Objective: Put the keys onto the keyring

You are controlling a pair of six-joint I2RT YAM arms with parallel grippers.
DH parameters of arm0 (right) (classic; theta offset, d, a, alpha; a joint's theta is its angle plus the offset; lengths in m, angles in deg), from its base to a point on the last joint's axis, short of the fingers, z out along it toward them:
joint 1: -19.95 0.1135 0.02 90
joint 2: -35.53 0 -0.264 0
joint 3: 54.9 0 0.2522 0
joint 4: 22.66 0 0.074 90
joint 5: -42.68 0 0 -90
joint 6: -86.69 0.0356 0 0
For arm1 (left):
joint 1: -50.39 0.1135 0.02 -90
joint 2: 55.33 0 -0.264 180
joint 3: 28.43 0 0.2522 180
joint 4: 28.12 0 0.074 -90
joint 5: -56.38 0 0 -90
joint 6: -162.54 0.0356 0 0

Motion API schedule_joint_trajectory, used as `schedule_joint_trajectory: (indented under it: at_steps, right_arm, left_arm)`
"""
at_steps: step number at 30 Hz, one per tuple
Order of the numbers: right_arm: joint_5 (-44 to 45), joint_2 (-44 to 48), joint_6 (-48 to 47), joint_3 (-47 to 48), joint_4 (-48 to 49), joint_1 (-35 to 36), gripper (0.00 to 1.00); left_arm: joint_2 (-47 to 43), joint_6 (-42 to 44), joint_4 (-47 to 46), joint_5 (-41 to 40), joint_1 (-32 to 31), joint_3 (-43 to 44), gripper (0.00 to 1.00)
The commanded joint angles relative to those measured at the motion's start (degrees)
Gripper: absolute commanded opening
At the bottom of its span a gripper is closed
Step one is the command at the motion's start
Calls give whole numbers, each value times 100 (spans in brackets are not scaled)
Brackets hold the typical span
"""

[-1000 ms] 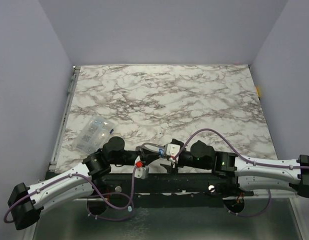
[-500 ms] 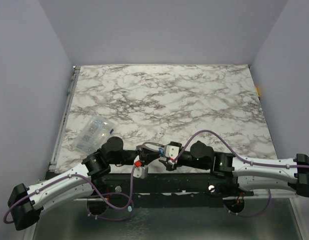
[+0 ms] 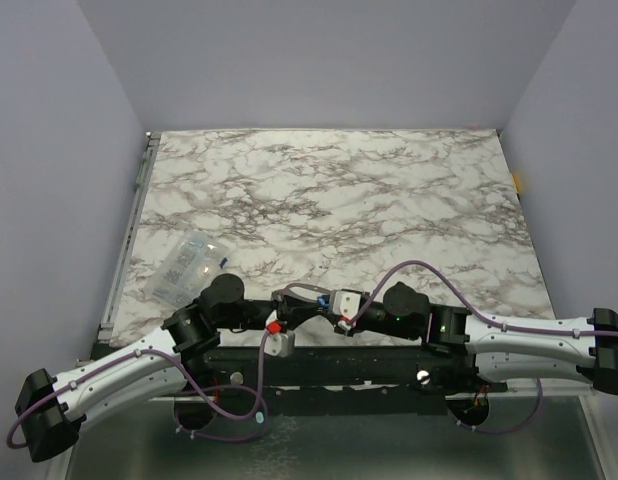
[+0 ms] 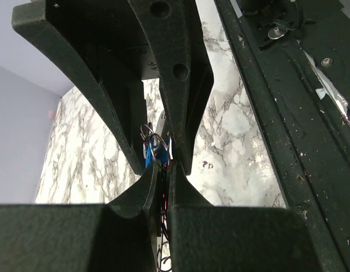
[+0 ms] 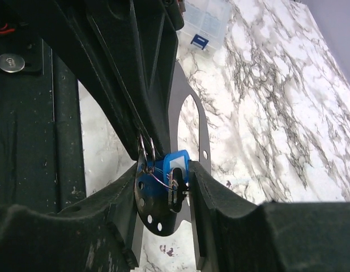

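Note:
Both grippers meet just above the table's near edge. In the right wrist view my right gripper (image 5: 163, 168) is closing on the keys: a blue-headed key (image 5: 176, 161) and a dark round key head with holes (image 5: 150, 205). Thin wire loops of the keyring (image 5: 145, 145) run through them, up into the left gripper's fingers. In the left wrist view my left gripper (image 4: 162, 171) is shut on the thin ring wire (image 4: 149, 135), with the blue key (image 4: 153, 156) just beyond its tips. In the top view the left gripper (image 3: 297, 305) and right gripper (image 3: 331, 309) touch tip to tip.
A clear plastic packet with printed marks (image 3: 187, 265) lies on the marble table (image 3: 389, 190) at the near left, close to the left arm's elbow; it also shows in the right wrist view (image 5: 204, 22). The black mounting rail (image 3: 339, 360) runs just below the grippers.
Both wrists have shifted only slightly. The grippers stay pressed together with the keys and ring between them.

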Motion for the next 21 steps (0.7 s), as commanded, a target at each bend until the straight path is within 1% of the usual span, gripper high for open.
schedule_joint_trajectory:
  at_steps: [1, 4, 8, 12, 19, 21]
  right_arm:
    - [126, -18, -35, -71, 255, 42, 36]
    - [207, 6, -64, -93, 415, 42, 24]
    - [302, 28, -156, -200, 718, 43, 14]
    - [430, 17, -265, -248, 926, 42, 1]
    - [586, 64, -462, -260, 1142, 41, 1]
    - [655, 116, -508, -259, 1129, 38, 1]
  left_arm:
    - [-119, -114, -291, 178, 37, 60, 0]
    - [-100, -221, -332, 30, 53, 75, 0]
    - [-119, -319, -381, -5, 73, 104, 0]
    - [-163, -404, -473, -20, 95, 87, 0]
    - [-185, -414, -524, -44, 110, 54, 0]
    - [-182, -416, -518, -61, 115, 38, 5]
